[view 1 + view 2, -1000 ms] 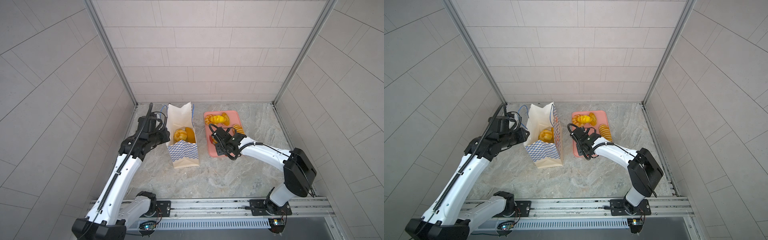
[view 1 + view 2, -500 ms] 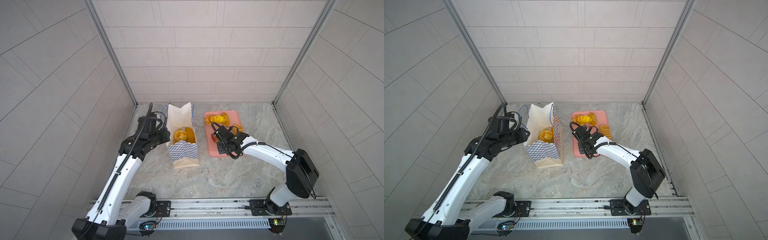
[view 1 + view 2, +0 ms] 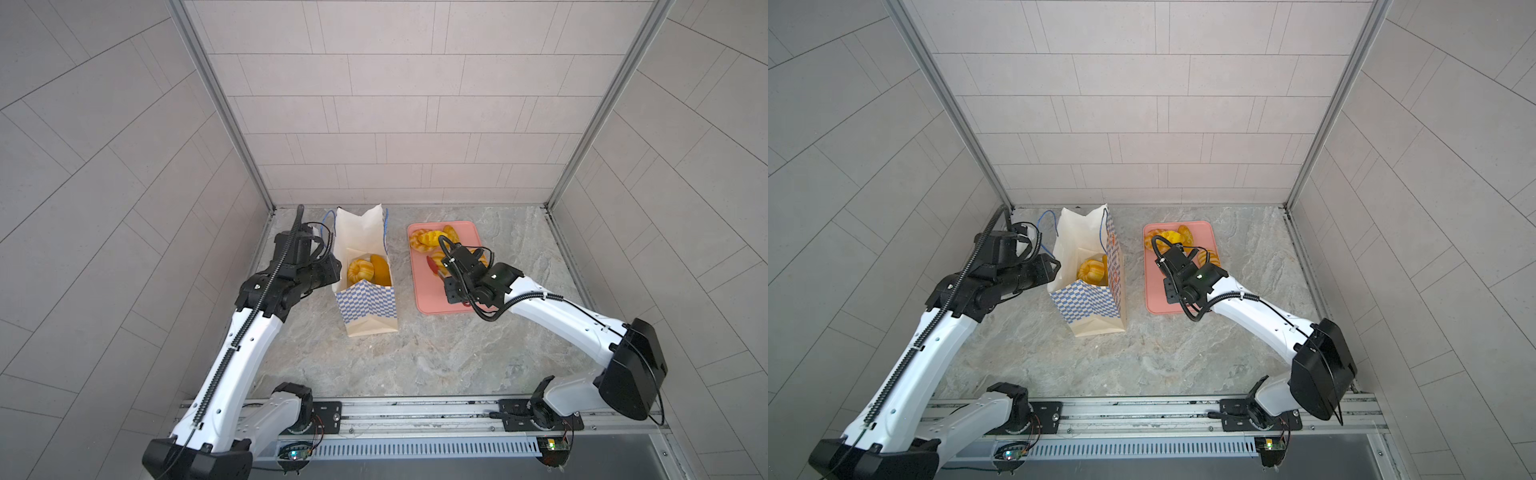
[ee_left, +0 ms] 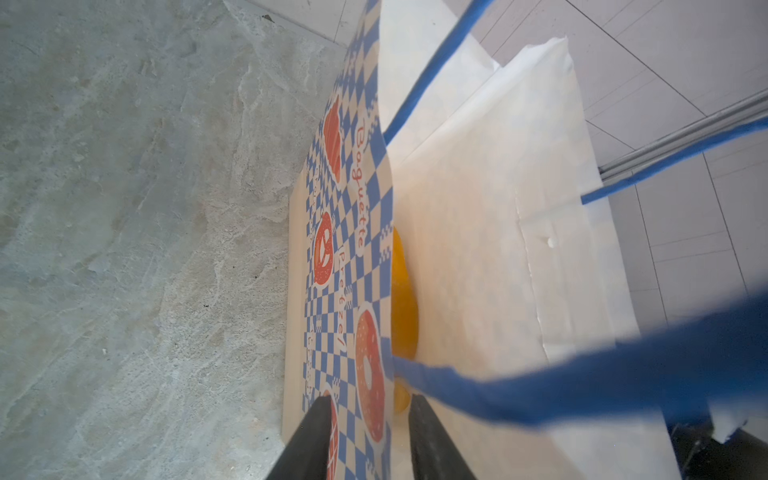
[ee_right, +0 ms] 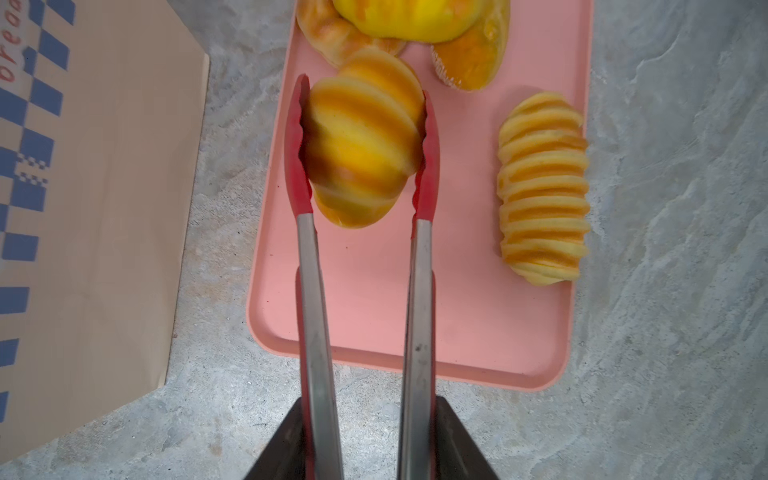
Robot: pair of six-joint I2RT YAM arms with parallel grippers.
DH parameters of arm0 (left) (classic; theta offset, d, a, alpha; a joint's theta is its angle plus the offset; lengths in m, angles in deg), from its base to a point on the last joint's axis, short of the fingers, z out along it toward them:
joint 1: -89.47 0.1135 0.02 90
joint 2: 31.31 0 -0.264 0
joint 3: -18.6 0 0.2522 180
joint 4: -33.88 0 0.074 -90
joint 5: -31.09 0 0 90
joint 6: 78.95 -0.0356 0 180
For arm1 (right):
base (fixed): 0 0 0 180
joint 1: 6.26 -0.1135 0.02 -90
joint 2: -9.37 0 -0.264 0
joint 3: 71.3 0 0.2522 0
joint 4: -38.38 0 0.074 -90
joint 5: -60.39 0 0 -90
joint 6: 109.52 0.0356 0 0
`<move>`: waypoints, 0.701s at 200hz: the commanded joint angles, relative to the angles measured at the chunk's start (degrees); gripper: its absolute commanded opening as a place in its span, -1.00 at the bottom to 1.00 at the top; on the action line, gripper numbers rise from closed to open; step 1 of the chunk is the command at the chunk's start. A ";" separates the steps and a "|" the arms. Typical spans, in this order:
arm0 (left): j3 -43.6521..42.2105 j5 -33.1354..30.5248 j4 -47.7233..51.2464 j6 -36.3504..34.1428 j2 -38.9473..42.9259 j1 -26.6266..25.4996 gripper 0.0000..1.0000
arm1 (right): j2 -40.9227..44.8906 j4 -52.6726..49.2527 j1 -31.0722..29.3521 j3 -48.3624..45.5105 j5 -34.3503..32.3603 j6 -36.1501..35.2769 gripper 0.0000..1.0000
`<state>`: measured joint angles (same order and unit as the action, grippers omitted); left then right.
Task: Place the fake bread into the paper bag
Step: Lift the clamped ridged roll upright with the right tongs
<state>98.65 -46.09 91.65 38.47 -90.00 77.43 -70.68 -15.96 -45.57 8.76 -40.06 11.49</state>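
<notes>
Paper bag [image 3: 365, 307]: cream, blue-white checker, orange bakery prints, blue cord handles; standing on the worktop [image 3: 415, 353], mouth open. Fake bread [image 3: 1092, 270], glossy yellow-orange: ridged round bun [image 3: 360, 269] and smooth oval bun [image 3: 380, 268] inside the bag. On the pink tray [image 3: 432, 299] at the bag's 3 o'clock: striped roll [image 5: 361, 141] clamped between tongs [image 5: 415, 291]; ribbed roll [image 5: 542, 187] apart at its 3 o'clock; clustered pieces [image 3: 428, 239] at the tray's 12 o'clock end.
</notes>
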 commanded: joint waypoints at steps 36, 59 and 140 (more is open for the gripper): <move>2.19 -0.61 1.50 0.08 2.07 -0.02 -0.36 | 7.30 -1.48 0.41 1.34 -2.89 -2.59 -0.12; 2.32 -0.71 1.76 0.34 2.53 -0.09 -0.43 | 8.50 -2.87 0.46 3.13 -2.91 -3.20 -0.12; 2.14 -0.13 1.43 0.49 2.45 -0.04 -0.60 | 10.98 -5.78 0.72 7.04 -3.72 -4.11 -0.12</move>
<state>99.56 -46.24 92.35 38.69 -87.97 77.43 -62.09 -20.72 -45.19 13.14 -41.64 7.88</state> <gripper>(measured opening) 0.211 0.442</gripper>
